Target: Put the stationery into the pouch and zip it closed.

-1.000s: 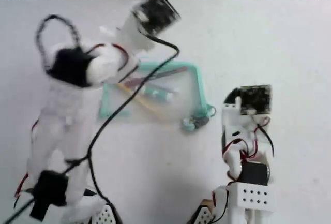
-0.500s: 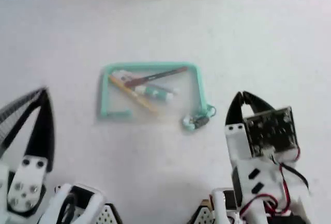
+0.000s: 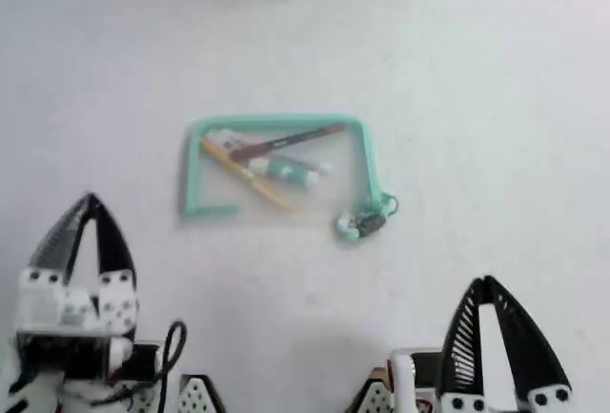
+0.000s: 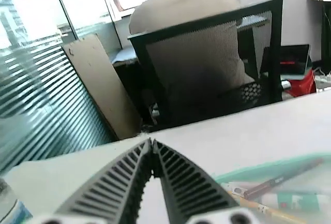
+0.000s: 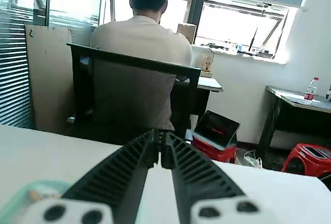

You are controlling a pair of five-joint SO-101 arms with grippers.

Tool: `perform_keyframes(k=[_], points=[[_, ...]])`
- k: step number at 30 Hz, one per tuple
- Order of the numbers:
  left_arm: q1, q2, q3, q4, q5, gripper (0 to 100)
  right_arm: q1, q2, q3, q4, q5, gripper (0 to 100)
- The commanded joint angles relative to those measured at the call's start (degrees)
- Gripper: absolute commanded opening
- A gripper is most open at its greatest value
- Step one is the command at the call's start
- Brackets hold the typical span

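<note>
A white counter [image 3: 496, 98] is seen from above. Near the middle of the frame a clear pouch [image 3: 276, 123] with teal trim lies flat on the counter. Inside it is the stationery [image 3: 276, 160]: a yellow pencil, a dark reddish pencil and a white and green item, lying crossed over one another. A small teal charm [image 3: 362, 223] sits at the pouch's lower right corner. The left claw [image 3: 91, 205] stands at the lower left of the frame and the right claw [image 3: 487, 287] at the lower right. Each has its black tips pressed together, holding nothing, well apart from the pouch.
</note>
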Motion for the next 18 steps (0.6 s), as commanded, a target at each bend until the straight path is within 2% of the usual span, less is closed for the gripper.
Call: perform_keyframes(k=[1,3,6,12,18], points=[[-0.4,-0.1,10.8,-7.3,1.1,2,0.1,0.0,6.3,0.1,-0.4,1.9],[-0.4,-0.1,18.0,-12.6,2.5,2,-0.1,-0.9,8.4,-2.2,-0.4,1.9],[-0.4,-0.1,30.2,-23.6,0.8,2,0.1,-0.4,14.3,-7.7,-0.4,1.9],[-0.4,0.1,50.1,-47.4,-1.9,2,0.4,-0.4,47.1,-35.3,-0.4,2.1],[-1.4,0.9,49.7,-43.5,1.8,3,2.9,-0.4,73.4,-59.6,-0.6,2.0]])
